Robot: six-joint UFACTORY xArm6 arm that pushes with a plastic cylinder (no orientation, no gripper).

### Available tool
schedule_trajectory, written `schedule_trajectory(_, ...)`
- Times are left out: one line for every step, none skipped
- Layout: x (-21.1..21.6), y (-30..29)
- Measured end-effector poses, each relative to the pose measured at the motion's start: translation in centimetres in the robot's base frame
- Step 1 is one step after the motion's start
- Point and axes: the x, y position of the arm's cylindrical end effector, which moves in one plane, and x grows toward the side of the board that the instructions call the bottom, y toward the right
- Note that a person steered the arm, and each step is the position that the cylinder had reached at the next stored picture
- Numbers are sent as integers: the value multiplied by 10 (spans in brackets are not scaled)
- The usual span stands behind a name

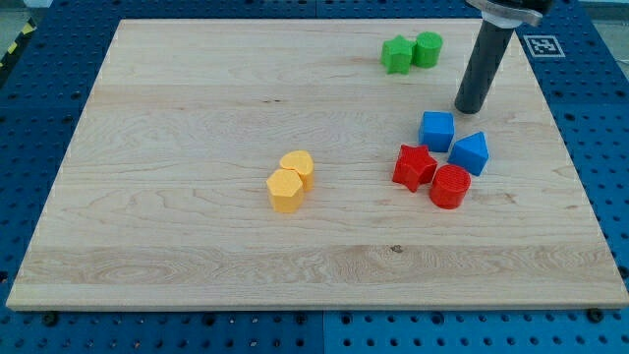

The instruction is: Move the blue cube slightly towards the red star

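The blue cube (437, 130) sits on the wooden board at the view's right, just above and to the right of the red star (415, 166), with a small gap between them. My tip (469, 108) rests on the board just above and to the right of the blue cube, close to it but apart. The rod rises toward the view's top right.
A second blue block (471, 152) lies right of the red star, and a red cylinder (450, 186) lies below it. A green star (397, 55) and a green cylinder (428, 48) sit near the top. Two yellow blocks (290, 182) sit at the middle. The board's right edge (580, 177) is near.
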Motion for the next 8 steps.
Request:
schedule_trajectory(39, -2)
schedule_trajectory(45, -2)
schedule_trajectory(41, 3)
schedule_trajectory(8, 13)
schedule_trajectory(-3, 0)
schedule_trajectory(1, -31)
schedule_trajectory(11, -39)
schedule_trajectory(28, -39)
